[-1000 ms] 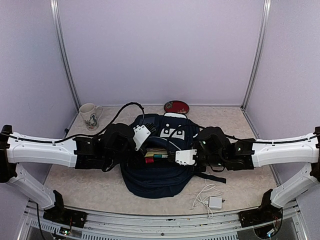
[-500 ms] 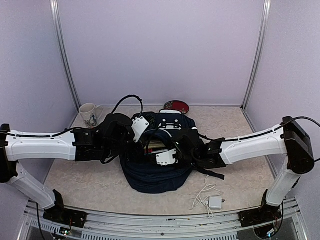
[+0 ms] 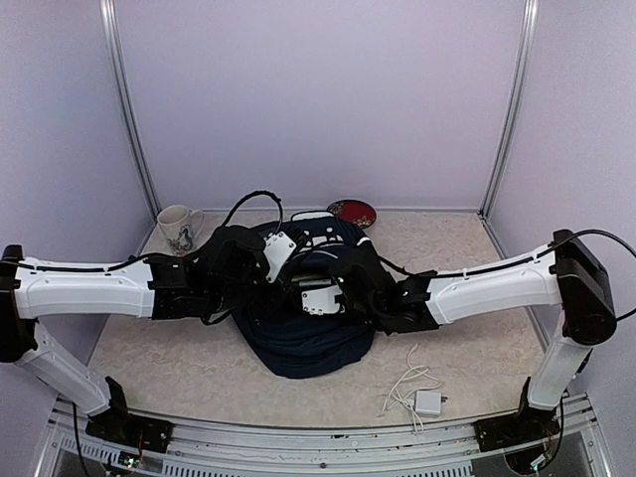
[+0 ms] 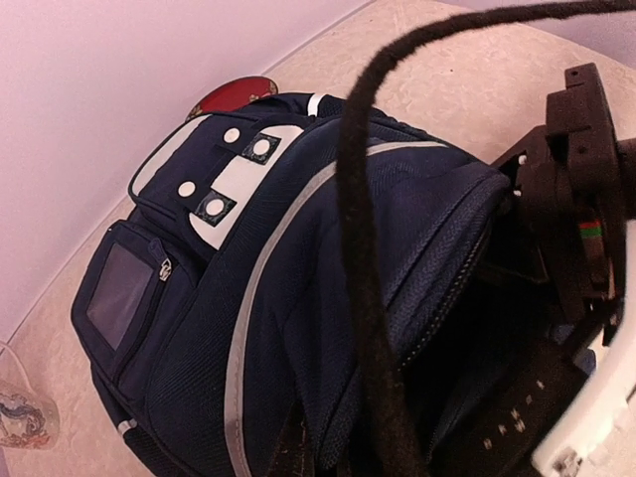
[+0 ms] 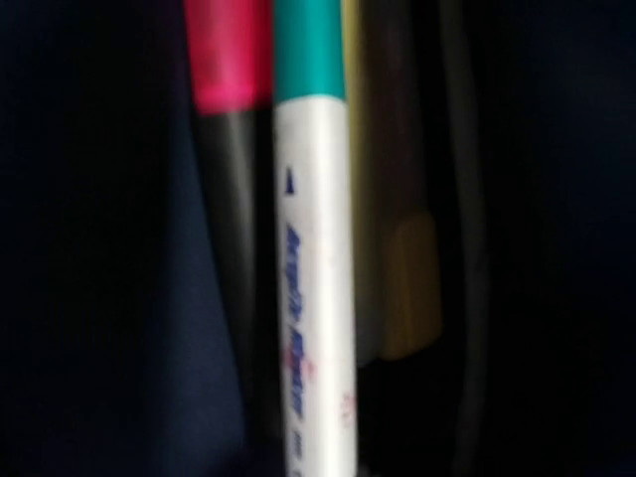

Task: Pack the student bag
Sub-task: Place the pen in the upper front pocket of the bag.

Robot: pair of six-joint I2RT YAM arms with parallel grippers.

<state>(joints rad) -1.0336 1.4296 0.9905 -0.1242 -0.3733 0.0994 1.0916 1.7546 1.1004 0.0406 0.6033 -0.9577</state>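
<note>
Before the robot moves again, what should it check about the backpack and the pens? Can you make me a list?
1. Dark navy fabric backpack lies on the table between both arms: ok.
2. Backpack's main zip shut: not ok, it gapes open.
3. White marker with green cap and dark marker with pink cap inside the backpack: ok.
4. What the left claw and right claw grip: the left holds the edge of the backpack's opening; cannot tell for the right, its tips are hidden at the opening.
5. White charger with its cord packed: not ok, it lies on the table near the right arm's base.
</note>
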